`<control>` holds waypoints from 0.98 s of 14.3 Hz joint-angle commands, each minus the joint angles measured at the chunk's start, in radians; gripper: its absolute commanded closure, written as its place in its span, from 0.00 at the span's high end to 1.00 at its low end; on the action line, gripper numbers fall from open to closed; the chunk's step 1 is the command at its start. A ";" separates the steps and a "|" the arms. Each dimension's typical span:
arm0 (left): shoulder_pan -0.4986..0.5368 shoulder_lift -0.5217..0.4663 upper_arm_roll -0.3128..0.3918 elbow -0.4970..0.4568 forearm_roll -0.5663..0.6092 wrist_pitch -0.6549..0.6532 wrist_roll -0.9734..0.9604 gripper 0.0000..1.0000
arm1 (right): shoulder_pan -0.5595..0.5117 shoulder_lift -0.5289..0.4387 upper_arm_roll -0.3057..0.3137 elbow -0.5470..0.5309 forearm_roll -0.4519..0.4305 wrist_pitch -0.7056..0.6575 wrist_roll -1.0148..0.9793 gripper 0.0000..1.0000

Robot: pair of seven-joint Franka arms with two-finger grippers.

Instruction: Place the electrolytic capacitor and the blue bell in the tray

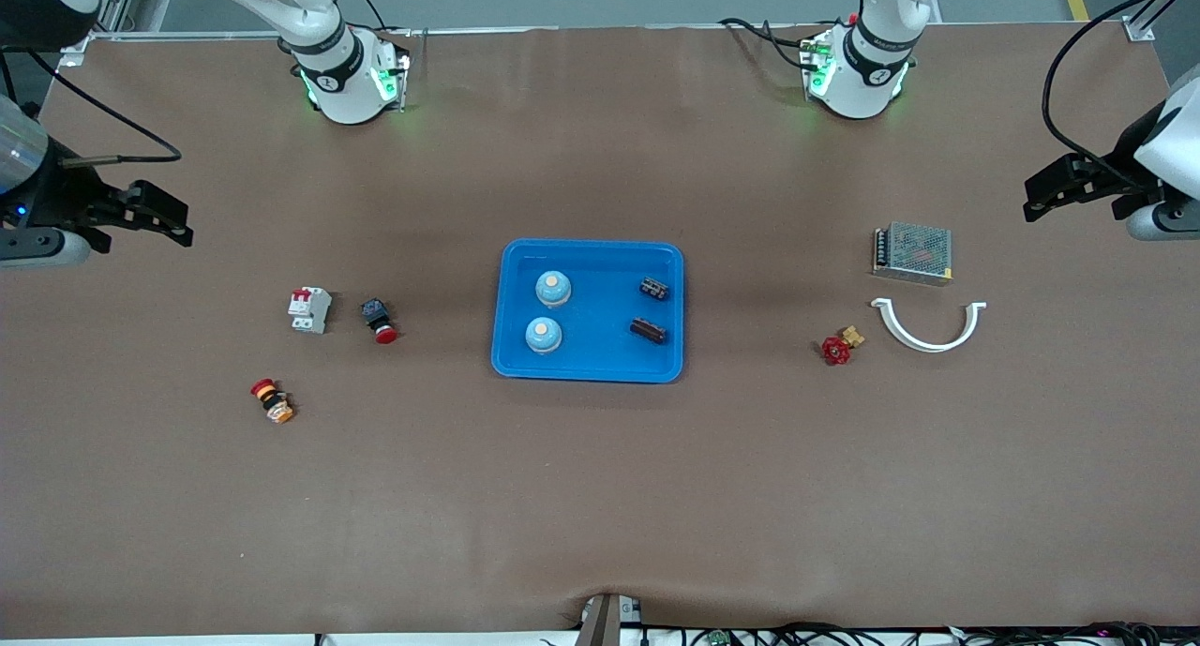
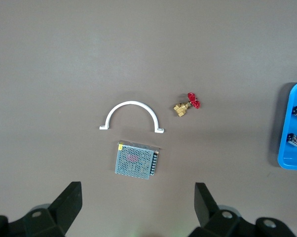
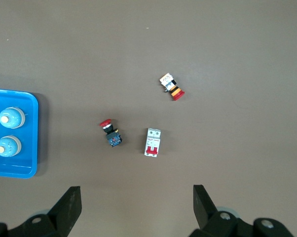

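Nearest the front camera, a yellow-and-red pushbutton (image 1: 272,400) lies on the bench (image 1: 600,496) toward the right arm's end; farther back, a red-capped pushbutton (image 1: 379,321) lies beside a white circuit breaker (image 1: 309,309). At mid-bench sits the blue tray (image 1: 589,369); in it, two blue bells (image 1: 544,335) (image 1: 553,289) stand upright on the side toward the right arm, one farther back than the other; two dark electrolytic capacitors (image 1: 648,330) (image 1: 654,289) lie on the side toward the left arm, likewise one farther than the other. Toward the left arm's end: a red-handled brass valve (image 1: 838,346), a white half-ring clamp (image 1: 928,325) beside it, and farther back a metal power supply (image 1: 912,252). The left gripper (image 2: 137,210) hangs over that end, fingers spread wide, holding nothing; the right gripper (image 3: 137,210) hangs over the other end, equally wide, empty; the left arm waits while the right arm moves.
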 commanded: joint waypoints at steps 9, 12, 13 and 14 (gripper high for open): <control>0.004 0.000 0.000 0.024 -0.009 0.000 0.021 1.00 | -0.021 -0.015 -0.068 0.040 0.004 -0.013 -0.031 1.00; 0.004 0.000 0.001 0.026 -0.004 0.000 0.021 1.00 | -0.021 -0.016 -0.061 0.045 0.001 -0.013 0.021 1.00; 0.004 0.002 0.001 0.035 -0.003 0.000 0.019 1.00 | -0.021 -0.016 -0.061 0.045 0.001 -0.012 0.023 1.00; 0.001 0.002 0.001 0.038 -0.003 0.000 0.019 1.00 | -0.023 -0.016 -0.061 0.045 0.001 -0.012 0.034 1.00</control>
